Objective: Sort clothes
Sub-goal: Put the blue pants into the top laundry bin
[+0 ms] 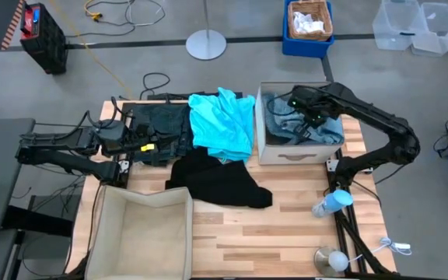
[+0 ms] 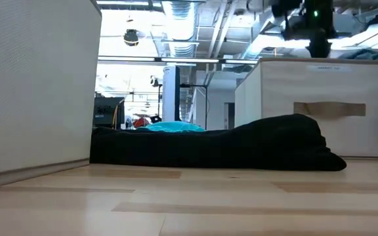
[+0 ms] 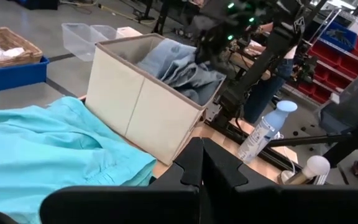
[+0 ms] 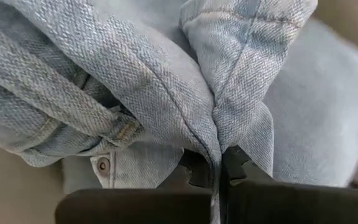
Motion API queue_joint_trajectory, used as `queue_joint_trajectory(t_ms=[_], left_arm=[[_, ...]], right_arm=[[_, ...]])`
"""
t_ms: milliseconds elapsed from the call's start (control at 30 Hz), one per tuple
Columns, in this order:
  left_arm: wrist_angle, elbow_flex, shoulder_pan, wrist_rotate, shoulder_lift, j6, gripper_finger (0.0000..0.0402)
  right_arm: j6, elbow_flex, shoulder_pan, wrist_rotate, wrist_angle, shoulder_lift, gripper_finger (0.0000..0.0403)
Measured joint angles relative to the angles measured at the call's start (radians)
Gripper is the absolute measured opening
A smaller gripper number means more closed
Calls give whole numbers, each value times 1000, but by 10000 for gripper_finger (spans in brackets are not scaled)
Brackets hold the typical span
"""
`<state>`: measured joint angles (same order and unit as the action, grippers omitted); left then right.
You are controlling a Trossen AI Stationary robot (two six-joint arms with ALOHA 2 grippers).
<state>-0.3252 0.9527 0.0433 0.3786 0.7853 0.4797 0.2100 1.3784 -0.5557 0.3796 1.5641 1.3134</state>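
The pale dusty-blue denim garment lies in the beige bin at the table's far right. My right gripper is over that bin, shut on the denim; it also shows in the left wrist view. The turquoise garment lies spread at the far middle, its near edge over the black garment. The dark green garment lies at the far left. My left gripper is shut over the green garment's near edge; nothing shows between its fingers. My right gripper pinches a gathered fold of the denim between its two fingers, coming from above and pointing down into the bin. The fold is drawn up to the fingers above the bin's rim; the rest of the garment lies bunched in the bin.
A second beige bin stands open at the near left corner. A blue-capped spray can and a white round-headed object lie at the table's right edge. Bare wood shows at the near middle.
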Motion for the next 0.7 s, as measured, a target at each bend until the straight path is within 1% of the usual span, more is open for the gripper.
queue_joint_trajectory(t_ms=[200,300,433,500,567,700], left_arm=[[1,0,0,0,0,0,0],[1,0,0,0,0,0,0],[1,0,0,0,0,0,0],[1,0,0,0,0,0,0],[1,0,0,0,0,0,0],[1,0,0,0,0,0,0]], right_arm=[[-23,-99,-51,-46,-87,0,1],[-59,-108,-59,-78,-150,0,3],[-61,-108,-58,-79,-189,2,12],[-60,-108,-58,-74,-190,0,28],[-60,-108,-58,-70,-187,-9,54],[-57,-107,-48,-66,-185,-45,128]])
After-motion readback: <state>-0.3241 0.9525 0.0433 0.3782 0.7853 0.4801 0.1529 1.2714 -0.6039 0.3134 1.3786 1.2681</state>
